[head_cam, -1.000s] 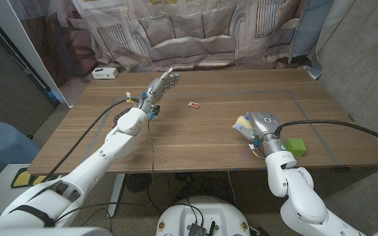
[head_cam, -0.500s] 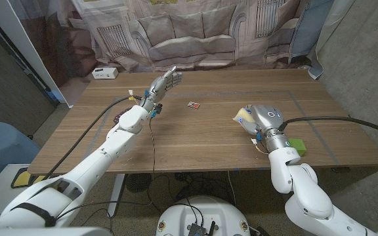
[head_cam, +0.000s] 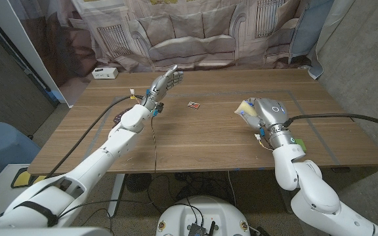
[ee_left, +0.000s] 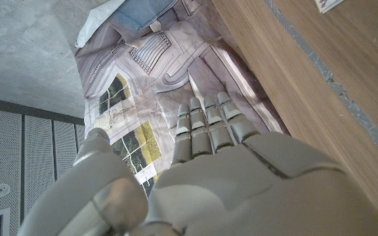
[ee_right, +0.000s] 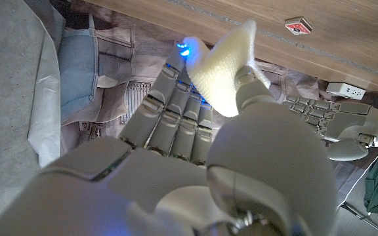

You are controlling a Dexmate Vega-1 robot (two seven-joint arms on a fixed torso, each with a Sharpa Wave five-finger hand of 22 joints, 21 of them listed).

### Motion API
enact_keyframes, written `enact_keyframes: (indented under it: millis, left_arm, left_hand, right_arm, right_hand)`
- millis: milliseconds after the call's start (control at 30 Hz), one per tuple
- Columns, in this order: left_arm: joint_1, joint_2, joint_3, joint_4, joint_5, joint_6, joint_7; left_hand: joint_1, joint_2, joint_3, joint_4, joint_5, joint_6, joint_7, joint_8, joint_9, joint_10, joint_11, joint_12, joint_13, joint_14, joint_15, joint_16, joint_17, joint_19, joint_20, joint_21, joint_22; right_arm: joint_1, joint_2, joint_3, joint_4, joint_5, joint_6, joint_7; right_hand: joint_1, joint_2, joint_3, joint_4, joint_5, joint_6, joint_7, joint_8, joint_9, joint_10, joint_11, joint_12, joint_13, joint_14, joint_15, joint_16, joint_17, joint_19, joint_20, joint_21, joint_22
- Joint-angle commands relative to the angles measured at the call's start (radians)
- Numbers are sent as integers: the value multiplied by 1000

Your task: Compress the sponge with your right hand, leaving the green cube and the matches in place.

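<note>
My right hand (head_cam: 266, 113) pinches the soft pale-yellow sponge (ee_right: 220, 73), folded wedge-like; matches (head_cam: 193, 104) at its 9 o'clock; left hand (head_cam: 163, 84) spread, empty.

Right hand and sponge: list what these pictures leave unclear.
- Green cube: head view, mostly hidden behind the right forearm; just a sliver shows.
- Sponge: head view, largely covered by the right hand; the right wrist view shows it pinched, but how far it is squashed cannot be judged.
- Matches: head view, too small to read the label.
- Left hand: left wrist view shows its palm side, the back is hidden.
</note>
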Motion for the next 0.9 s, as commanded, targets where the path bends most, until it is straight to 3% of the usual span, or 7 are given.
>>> enact_keyframes:
  millis: [33, 267, 467, 600, 733, 900]
  left_arm:
    - [-16, -28, 9, 37, 3, -11, 4]
    - [-17, -33, 11, 38, 7, -5, 16]
    - [-18, -38, 14, 44, 7, -6, 17]
    - [-16, -40, 16, 45, 7, -5, 18]
    - [-14, -40, 17, 42, 8, -2, 20]
    - [-11, -39, 18, 38, 7, 4, 22]
  left_hand:
    - [4, 8, 5, -6, -4, 4, -3, -1, 5, 2, 5, -3, 3, 9, -2, -3, 6, 8, 1, -2, 5]
    - [4, 8, 5, -7, -4, 3, -2, -1, 5, 3, 4, -2, 3, 9, -2, -3, 6, 8, 1, -2, 5]
    - [4, 9, 5, -7, -4, 4, -3, -1, 5, 4, 5, -2, 4, 9, -1, -3, 6, 7, 0, -2, 5]
    - [4, 9, 5, -8, -4, 4, -2, -1, 5, 3, 5, -3, 4, 10, -1, -3, 6, 7, 0, -2, 6]
    - [4, 9, 6, -8, -4, 4, -2, -1, 5, 3, 6, -3, 4, 9, -1, -3, 6, 7, 0, -2, 6]
    - [4, 10, 6, -8, -4, 3, -2, -1, 5, 3, 1, -3, 4, 10, -2, -3, 6, 7, 0, -2, 6]
  right_arm:
    - [-8, -23, 34, 25, 61, 63, -97]
    - [-15, -37, 61, 59, 109, 149, -188]
    - [-18, -45, 72, 75, 130, 192, -229]
    - [-27, -56, 87, 78, 158, 225, -240]
    - [-33, -57, 97, 83, 182, 250, -252]
    - [-43, -52, 108, 80, 213, 262, -249]
  right_hand:
    - [26, 8, 7, 2, 0, 16, -4, -1, 1, 13, -3, -5, 4, 30, -81, 15, 10, 13, 1, 12, 2]
    - [67, 38, 30, -3, -5, 84, -27, 13, 0, 59, -9, 4, 5, 132, -123, 35, 13, 76, -21, 56, 9]
    - [124, 49, 53, -17, -4, 151, -60, 25, -2, 105, -34, 11, 5, 197, -135, 39, 23, 105, -42, 93, 17]
    - [164, 63, 68, -14, -3, 211, -69, 37, -1, 144, -39, 18, 6, 246, -135, 39, 31, 121, -54, 125, 25]
    - [201, 64, 77, -15, -6, 239, -62, 34, -1, 169, -31, 19, 6, 305, -137, 48, 46, 141, -64, 162, 36]
    - [220, 62, 79, -15, -8, 258, -51, 34, -1, 180, -15, 19, 6, 324, -136, 47, 52, 141, -69, 179, 42]
